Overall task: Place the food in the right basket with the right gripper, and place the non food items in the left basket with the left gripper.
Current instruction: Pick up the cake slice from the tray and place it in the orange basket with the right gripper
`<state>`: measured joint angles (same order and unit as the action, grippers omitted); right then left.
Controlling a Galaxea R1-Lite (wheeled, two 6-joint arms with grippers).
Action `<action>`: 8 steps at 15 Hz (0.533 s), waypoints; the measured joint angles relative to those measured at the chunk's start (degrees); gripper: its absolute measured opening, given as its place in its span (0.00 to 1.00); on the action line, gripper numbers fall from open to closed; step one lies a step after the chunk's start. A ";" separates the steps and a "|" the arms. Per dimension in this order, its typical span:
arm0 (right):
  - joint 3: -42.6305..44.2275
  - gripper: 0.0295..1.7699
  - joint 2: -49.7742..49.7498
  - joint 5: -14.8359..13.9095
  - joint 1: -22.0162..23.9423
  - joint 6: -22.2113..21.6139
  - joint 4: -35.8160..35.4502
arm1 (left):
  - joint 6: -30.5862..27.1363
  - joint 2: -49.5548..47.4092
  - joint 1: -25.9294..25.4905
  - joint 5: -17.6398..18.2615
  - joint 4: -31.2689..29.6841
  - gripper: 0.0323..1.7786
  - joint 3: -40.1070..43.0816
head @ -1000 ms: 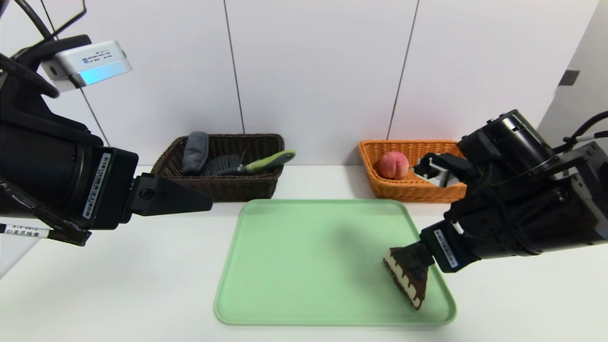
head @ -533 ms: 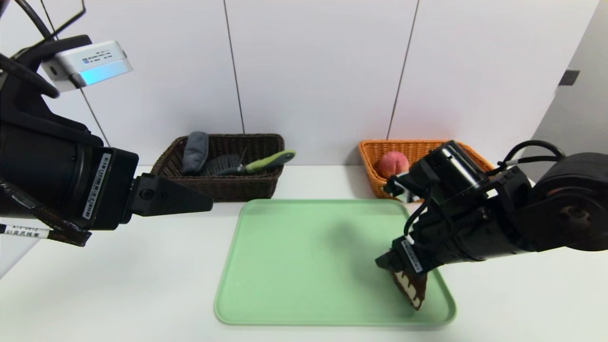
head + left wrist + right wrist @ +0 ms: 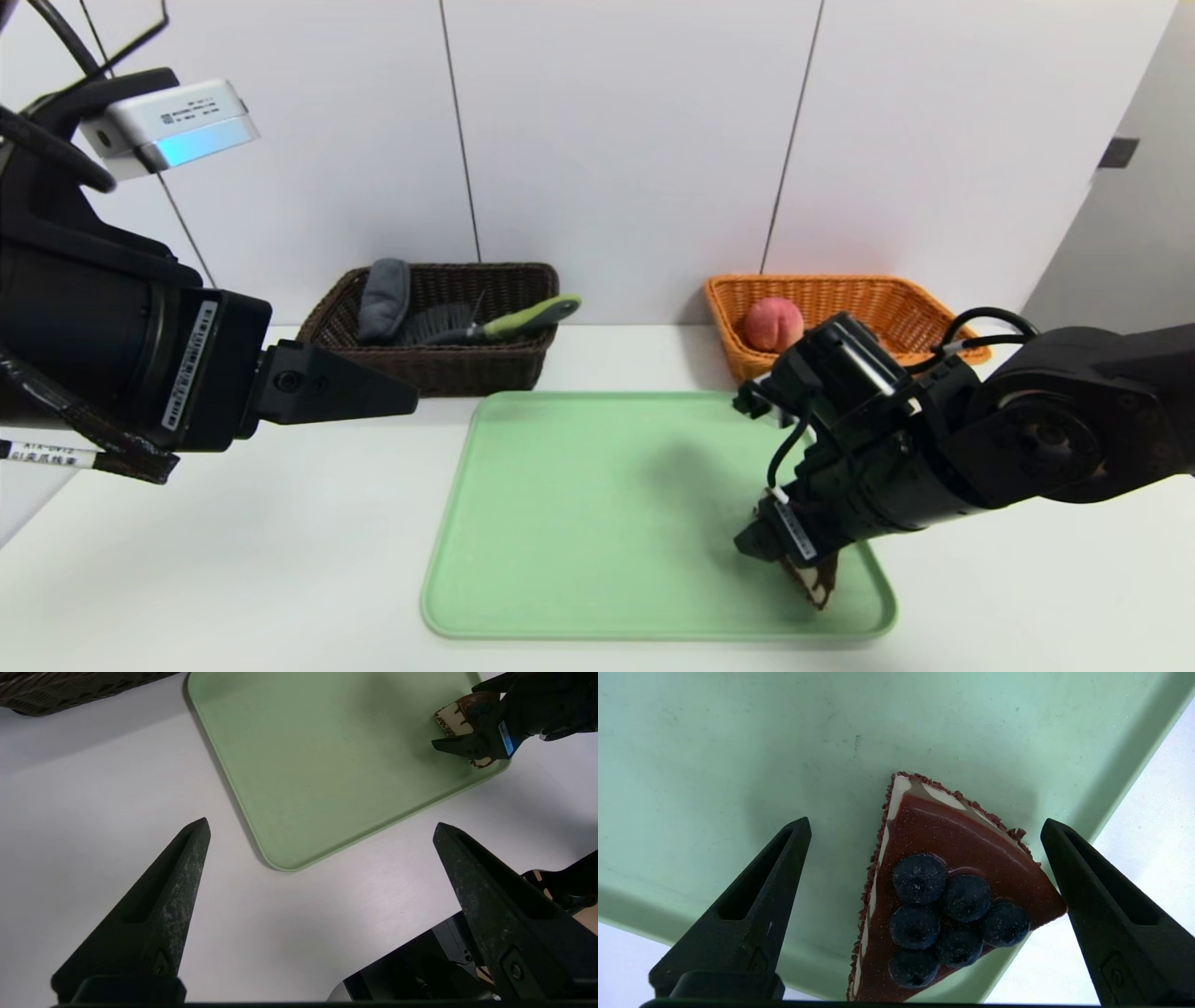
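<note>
**Chocolate cake slice waits between wide-spread fingers**

Chocolate-glazed and topped with blueberries, the cake slice (image 3: 943, 896) lies at the near right corner of the green tray (image 3: 579, 523) on the desk (image 3: 233, 560). It looks light, with a glossy top likely to be slippery and fragile; the flat cut sides are the safer hold. The right gripper (image 3: 924, 858) hangs just above it, fingers (image 3: 752, 905) spread wide on either side, not touching. The left gripper (image 3: 322, 868) is parked over the desk, fingers wide and empty.
</note>
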<state>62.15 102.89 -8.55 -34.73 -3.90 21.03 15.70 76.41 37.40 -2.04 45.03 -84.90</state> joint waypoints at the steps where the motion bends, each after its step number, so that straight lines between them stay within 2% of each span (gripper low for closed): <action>1: 0.00 0.96 0.06 0.00 -0.02 0.07 0.02 | 0.00 0.00 0.00 -0.05 0.00 0.95 0.00; 2: -0.05 0.95 0.09 -0.02 0.00 0.11 0.09 | 0.00 -0.01 0.00 -0.05 0.00 0.95 0.00; 5: -0.30 0.66 0.00 -0.02 0.04 0.16 0.07 | 0.00 -0.01 -0.02 -0.05 0.04 0.95 0.00; 8: -0.44 0.49 -0.20 -0.02 0.22 0.11 0.05 | 0.02 -0.04 -0.04 -0.02 0.00 0.95 0.00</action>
<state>61.71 102.69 -8.57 -34.51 -3.79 21.08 15.73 76.37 37.36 -2.06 45.03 -84.90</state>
